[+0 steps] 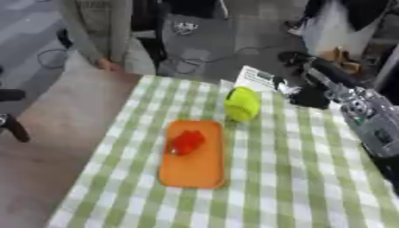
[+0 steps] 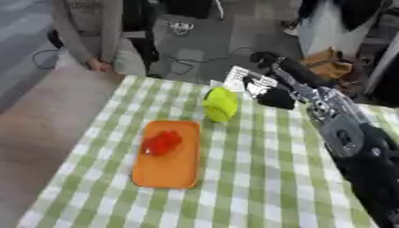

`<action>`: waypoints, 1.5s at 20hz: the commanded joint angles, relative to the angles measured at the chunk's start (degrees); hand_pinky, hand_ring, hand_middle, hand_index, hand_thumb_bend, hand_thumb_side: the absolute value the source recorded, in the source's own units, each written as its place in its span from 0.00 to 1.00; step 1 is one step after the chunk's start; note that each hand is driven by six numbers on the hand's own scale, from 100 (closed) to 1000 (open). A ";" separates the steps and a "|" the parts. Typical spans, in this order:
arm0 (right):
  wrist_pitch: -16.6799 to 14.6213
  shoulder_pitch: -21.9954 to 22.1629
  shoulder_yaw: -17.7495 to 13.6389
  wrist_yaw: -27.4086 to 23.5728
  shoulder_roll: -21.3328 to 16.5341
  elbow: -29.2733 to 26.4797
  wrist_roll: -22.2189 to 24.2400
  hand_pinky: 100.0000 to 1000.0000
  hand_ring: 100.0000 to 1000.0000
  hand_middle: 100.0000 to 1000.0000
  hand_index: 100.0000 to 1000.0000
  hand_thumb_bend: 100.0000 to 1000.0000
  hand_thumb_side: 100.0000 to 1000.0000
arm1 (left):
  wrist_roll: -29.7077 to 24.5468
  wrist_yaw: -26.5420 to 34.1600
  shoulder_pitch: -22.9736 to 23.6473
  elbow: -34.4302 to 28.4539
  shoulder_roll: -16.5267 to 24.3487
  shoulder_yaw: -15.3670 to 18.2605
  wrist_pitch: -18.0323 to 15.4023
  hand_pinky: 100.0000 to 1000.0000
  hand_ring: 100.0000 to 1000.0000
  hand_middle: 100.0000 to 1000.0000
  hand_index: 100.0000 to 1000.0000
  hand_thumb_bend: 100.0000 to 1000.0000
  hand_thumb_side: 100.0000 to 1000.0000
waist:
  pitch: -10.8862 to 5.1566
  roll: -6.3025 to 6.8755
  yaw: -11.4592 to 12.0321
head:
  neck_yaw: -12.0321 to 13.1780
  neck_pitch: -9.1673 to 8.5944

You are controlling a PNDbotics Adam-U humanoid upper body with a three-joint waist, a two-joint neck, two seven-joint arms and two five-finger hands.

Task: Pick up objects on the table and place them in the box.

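Yellow-green rounded object [image 1: 242, 103] upper centre on green-checked desk [image 1: 311, 178], just beyond orange tray [image 1: 193, 164] carrying red item [image 1: 187, 141]. Right hand [image 2: 273, 94] near, apparently approaching; fingers' state: wide open.

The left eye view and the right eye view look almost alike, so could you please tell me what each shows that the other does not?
Only the left eye view shows a dark object at its left edge, over the floor. Both views show a brown bag beyond the arm. Both share the green checked table, the orange tray holding a red object, the yellow-green object beyond the tray, and the right hand near a white printed item.
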 commanded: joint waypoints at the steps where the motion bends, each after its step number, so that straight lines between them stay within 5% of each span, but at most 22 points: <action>1: -0.87 -2.22 -0.94 4.61 -0.29 2.42 2.07 0.87 0.93 0.96 0.96 0.27 0.62 | -0.27 0.27 -0.80 -1.17 0.41 -0.20 -0.12 0.26 0.67 0.79 0.76 0.00 0.93 | 0.08 -0.80 0.40 | -0.66 -1.03; 6: -1.04 -3.86 -1.88 8.93 0.43 4.92 1.64 0.87 0.93 0.96 0.96 0.27 0.61 | -0.56 0.58 -1.01 -1.17 0.30 -0.47 -0.19 0.26 0.67 0.79 0.76 0.00 0.93 | 0.26 -1.31 1.59 | -1.20 -1.60; 14: 2.46 -4.98 -2.98 16.25 0.78 6.58 -5.66 0.82 0.92 0.94 0.96 0.32 0.56 | -0.64 0.91 -1.51 -1.17 0.27 -0.51 -0.29 0.25 0.67 0.79 0.76 0.00 0.93 | 1.20 -1.95 3.41 | -2.24 -3.00; 21: 2.69 -4.98 -2.75 17.32 1.28 6.65 -7.26 0.81 0.91 0.94 0.96 0.31 0.57 | -0.70 0.89 -1.64 -1.17 0.23 -0.50 -0.39 0.25 0.67 0.79 0.76 0.00 0.93 | 1.79 -2.24 3.71 | -2.66 -3.37; 30: -0.62 -5.17 -1.30 15.92 2.49 5.13 -3.89 0.81 0.91 0.94 0.96 0.30 0.59 | -0.85 0.95 -1.79 -1.17 0.12 -0.51 -0.44 0.25 0.67 0.79 0.76 0.00 0.94 | 2.13 -2.30 4.11 | -2.71 -3.60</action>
